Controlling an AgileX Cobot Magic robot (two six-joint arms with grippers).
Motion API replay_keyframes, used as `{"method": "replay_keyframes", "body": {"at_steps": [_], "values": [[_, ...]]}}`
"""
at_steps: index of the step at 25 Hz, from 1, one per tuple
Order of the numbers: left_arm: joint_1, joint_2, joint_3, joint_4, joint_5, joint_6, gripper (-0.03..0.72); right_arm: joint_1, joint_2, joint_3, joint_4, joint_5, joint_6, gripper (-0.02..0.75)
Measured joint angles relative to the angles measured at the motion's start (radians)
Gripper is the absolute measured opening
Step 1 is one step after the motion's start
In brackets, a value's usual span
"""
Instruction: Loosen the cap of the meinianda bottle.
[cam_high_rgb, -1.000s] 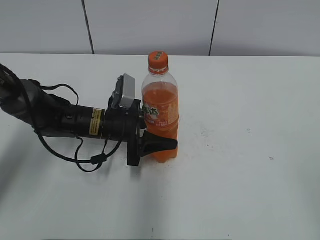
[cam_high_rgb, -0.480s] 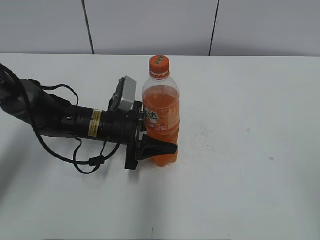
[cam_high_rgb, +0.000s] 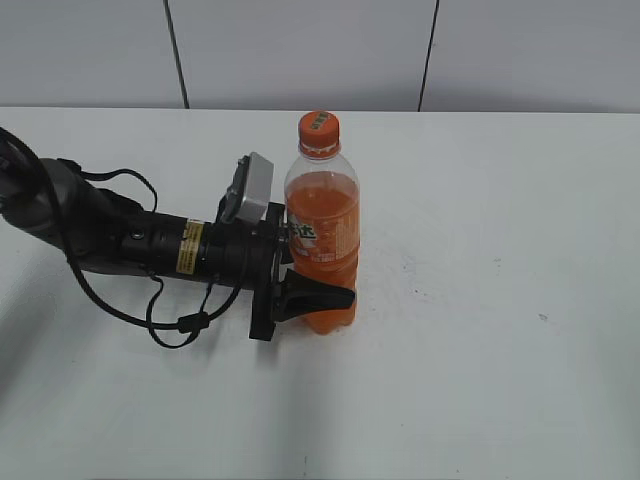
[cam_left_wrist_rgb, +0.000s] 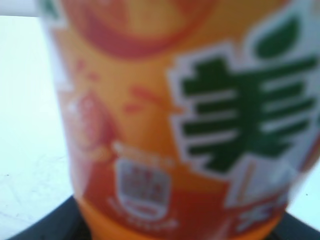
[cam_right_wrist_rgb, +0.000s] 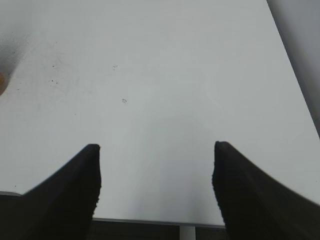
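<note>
The meinianda bottle (cam_high_rgb: 322, 235) stands upright on the white table, full of orange soda, with its orange label facing left. The small orange cap (cam_high_rgb: 318, 125) sits on its top. My left gripper (cam_high_rgb: 322, 296) reaches in from the left and is shut on the bottle's lower body; one black finger shows in front of it. In the left wrist view the blurred label (cam_left_wrist_rgb: 175, 125) fills the frame. My right gripper (cam_right_wrist_rgb: 156, 172) is open and empty above bare table; it does not show in the exterior view.
The white table (cam_high_rgb: 500, 300) runs to a grey panelled wall at the back. The left arm's body and black cables (cam_high_rgb: 180, 320) hang over the table left of the bottle. The table's edge (cam_right_wrist_rgb: 295, 75) shows in the right wrist view.
The bottle shifted slightly right and now stands more upright in the left gripper. The left arm barely moved.
</note>
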Motion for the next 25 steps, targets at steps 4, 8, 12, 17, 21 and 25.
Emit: {"method": "replay_keyframes", "body": {"at_steps": [4, 8, 12, 17, 21, 25], "values": [[0.0, 0.0, 0.0, 0.0, 0.0, 0.0, 0.397, 0.0, 0.038, -0.054, 0.016, 0.041, 0.023, 0.526], [0.0, 0.0, 0.0, 0.002, 0.0, 0.0, 0.397, 0.0, 0.205, -0.139, 0.027, 0.062, 0.034, 0.526], [0.0, 0.0, 0.0, 0.003, 0.0, 0.0, 0.397, 0.0, 0.41, -0.211, 0.028, 0.061, 0.061, 0.526], [0.0, 0.0, 0.0, 0.003, -0.001, 0.0, 0.397, 0.0, 0.687, -0.3, 0.029, 0.051, 0.069, 0.526], [0.0, 0.0, 0.0, 0.003, -0.002, 0.0, 0.397, 0.0, 0.935, -0.409, 0.029, 0.031, 0.068, 0.526], [0.0, 0.0, 0.0, 0.003, -0.003, 0.0, 0.397, 0.0, 1.081, -0.485, 0.03, -0.046, 0.025, 0.526]]}}
